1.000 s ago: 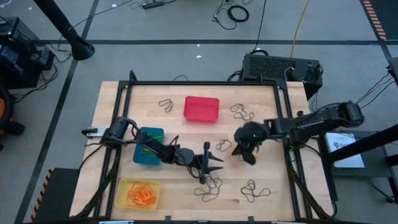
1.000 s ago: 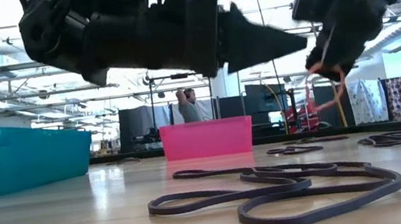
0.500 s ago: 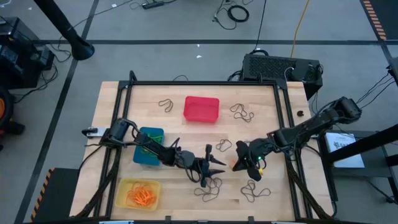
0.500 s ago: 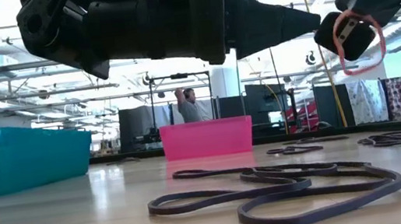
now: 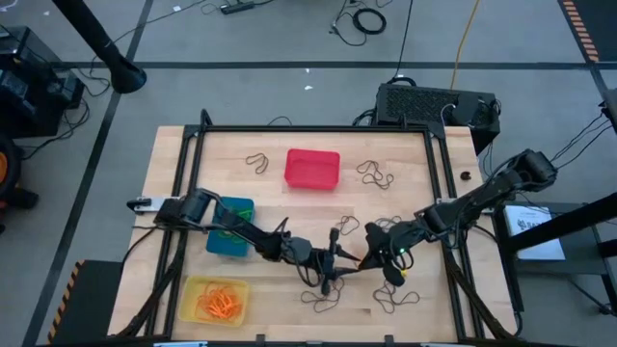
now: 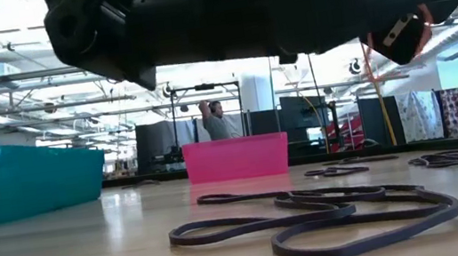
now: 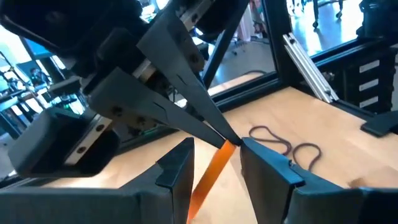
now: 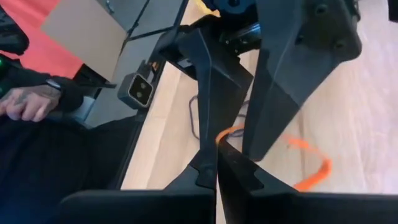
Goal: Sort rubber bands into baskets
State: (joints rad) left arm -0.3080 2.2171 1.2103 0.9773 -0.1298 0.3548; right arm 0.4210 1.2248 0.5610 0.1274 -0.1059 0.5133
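**Orange band passed between two hands over mid-desk**

Both arms meet above the front-centre of the wooden desk point(image 5: 405, 145). The right hand point(image 5: 369, 258) is closed, its fingertips pinching a thin orange rubber band point(image 7: 211, 171). The left hand point(image 5: 339, 262) faces it with fingers spread, one on either side of that same orange band in the left wrist view; whether they touch it cannot be told. In the right wrist view the orange band point(image 8: 308, 168) trails out past the closed fingertips, above the wood.

Baskets: small red rectangular plastic basket point(image 5: 311, 168) at the back-centre of the desk, blue plastic basket point(image 5: 229, 237) on the left side partly under the left arm, yellow plastic basket point(image 5: 214, 300) at the front-left corner with a heap of orange rubber bands point(image 5: 221, 304) in it.

Loose dark rubber bands lie on the desk: a tangle point(image 5: 324, 289) just below the two hands, another bunch point(image 5: 395, 298) at front-right, some point(image 5: 374, 174) right of the red basket, a pair point(image 5: 256, 162) left of it. The low view shows a dark loop cluster point(image 6: 322, 214) flat on the wood up close, with the pink-red basket point(image 6: 236, 157) behind and a person point(image 6: 214, 119) far back in the room.
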